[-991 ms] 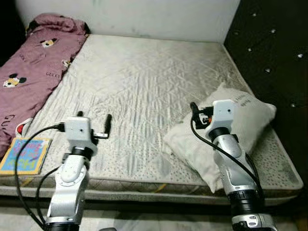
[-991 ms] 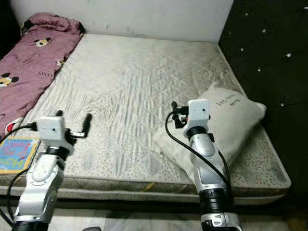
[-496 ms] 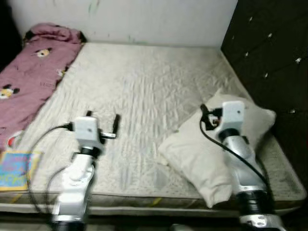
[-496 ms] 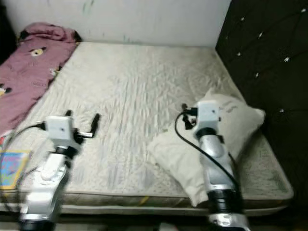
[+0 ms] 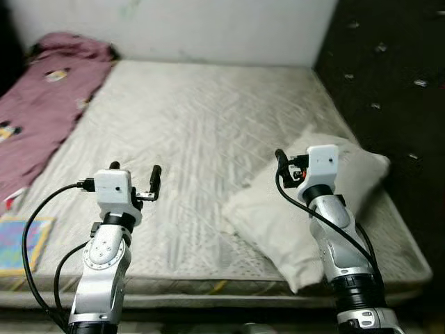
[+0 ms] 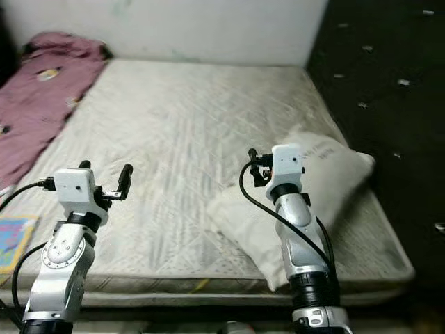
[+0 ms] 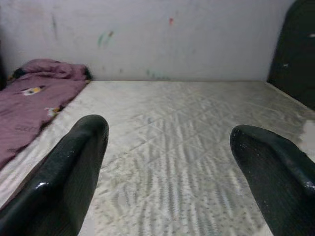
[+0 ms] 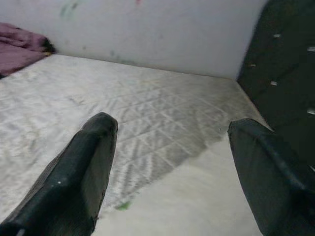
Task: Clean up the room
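Left end effector [image 5: 134, 174] wide open and empty above mattress [image 5: 195, 132], right end effector [image 8: 172, 162] likewise over pillow [image 5: 278, 216], purple blanket [image 5: 42, 104] at left.

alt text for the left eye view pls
Two robot arms reach over a bare mattress, each hand open: left hand, right hand above a white pillow. A maroon blanket lies along the left edge.

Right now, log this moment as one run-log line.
stage: facing bed | left tool: open, over mattress, holding nothing | right tool: open, above pillow | blanket: far left of bed
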Controlling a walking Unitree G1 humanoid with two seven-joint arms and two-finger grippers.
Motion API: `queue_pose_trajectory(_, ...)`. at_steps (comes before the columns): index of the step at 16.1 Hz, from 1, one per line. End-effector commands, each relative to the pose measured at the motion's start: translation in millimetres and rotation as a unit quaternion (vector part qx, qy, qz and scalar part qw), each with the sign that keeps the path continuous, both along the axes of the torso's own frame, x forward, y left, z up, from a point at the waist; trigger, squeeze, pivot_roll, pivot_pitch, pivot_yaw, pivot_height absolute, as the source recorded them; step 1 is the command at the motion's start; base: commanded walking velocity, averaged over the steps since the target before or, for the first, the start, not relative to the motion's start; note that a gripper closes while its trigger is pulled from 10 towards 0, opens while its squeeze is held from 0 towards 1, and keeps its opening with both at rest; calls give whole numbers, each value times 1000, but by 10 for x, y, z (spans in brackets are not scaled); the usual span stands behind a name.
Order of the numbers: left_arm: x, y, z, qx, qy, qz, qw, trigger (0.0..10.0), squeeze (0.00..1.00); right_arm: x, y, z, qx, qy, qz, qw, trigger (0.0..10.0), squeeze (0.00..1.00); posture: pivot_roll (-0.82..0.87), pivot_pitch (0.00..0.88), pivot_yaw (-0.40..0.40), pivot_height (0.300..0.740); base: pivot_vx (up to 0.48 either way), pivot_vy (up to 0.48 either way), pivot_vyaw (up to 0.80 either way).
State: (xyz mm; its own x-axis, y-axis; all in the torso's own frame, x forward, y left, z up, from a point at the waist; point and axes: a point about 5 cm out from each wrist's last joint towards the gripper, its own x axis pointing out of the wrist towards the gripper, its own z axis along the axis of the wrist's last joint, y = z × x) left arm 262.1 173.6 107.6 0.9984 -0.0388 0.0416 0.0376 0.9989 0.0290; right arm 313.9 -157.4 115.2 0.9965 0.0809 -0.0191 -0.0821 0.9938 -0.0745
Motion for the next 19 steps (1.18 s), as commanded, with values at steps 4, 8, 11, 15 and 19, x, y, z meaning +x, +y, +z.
queue_pose_trajectory(4,6,-9,7,1,1,-3,1000,10000,0,19,-22,40,-3,-5,-1,1000,10000,0,-101,0,-38,740,0,-359,0)
queue_pose_trajectory(8,11,-11,9,1,0,-4,1000,10000,0,24,-21,41,-4,-4,0,1000,10000,0,-101,0,-39,740,0,-360,0)
queue_pose_trajectory(11,12,-15,18,1,-4,-6,1000,10000,0,24,-19,40,-4,-4,0,1000,10000,0,-101,0,-39,740,0,-329,0)
queue_pose_trajectory(15,4,-12,20,-5,-5,-3,1000,10000,0,25,-19,38,-5,-4,1,1000,10000,0,-100,0,-40,740,0,0,0)
queue_pose_trajectory(19,28,59,62,13,-9,31,999,10000,0,28,-16,41,-6,-5,2,1000,10000,0,-99,0,-40,740,0,0,0)
